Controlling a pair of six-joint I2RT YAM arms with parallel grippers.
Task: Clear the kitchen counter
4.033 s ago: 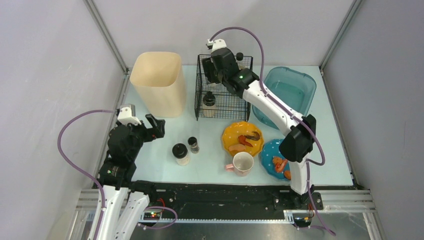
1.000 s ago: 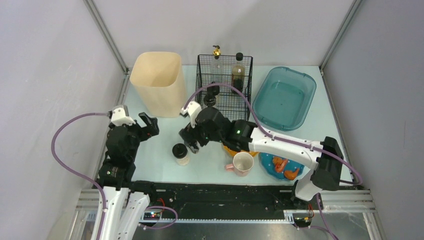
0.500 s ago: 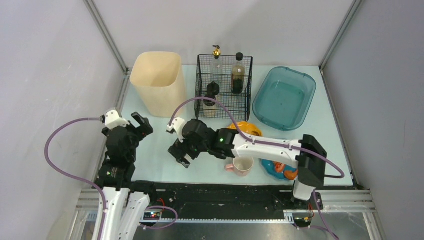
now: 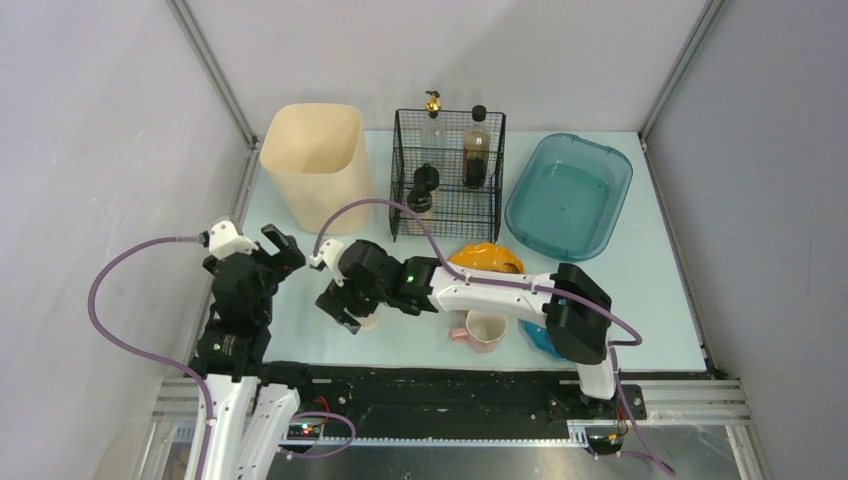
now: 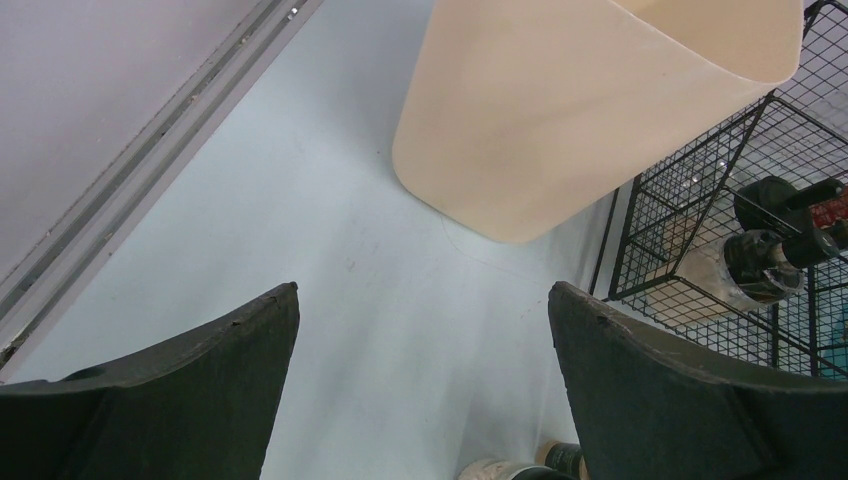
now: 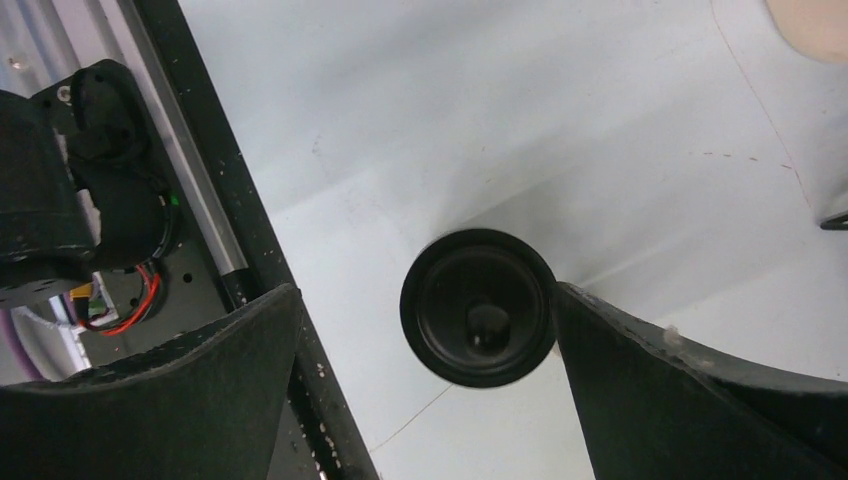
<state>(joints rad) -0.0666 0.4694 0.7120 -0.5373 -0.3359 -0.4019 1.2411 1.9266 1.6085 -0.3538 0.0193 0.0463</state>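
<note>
The right tool (image 6: 425, 292) is hanging released above the surface (image 6: 420, 110), jaws spread either side of a black-lidded jar (image 6: 478, 308); the left tool (image 5: 423, 300) is hovering released over the surface's left part.

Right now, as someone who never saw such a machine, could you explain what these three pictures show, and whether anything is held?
Two robot arms stand at the kitchen counter's near edge. One picture looks down from above; the other two come from a camera on each wrist. On the counter stand a beige bin, a wire basket with bottles, a teal tub, an orange plate and a pink mug. The right gripper hangs open over a black-lidded jar, a finger on each side; the left gripper is open too. Nothing is held.
</note>
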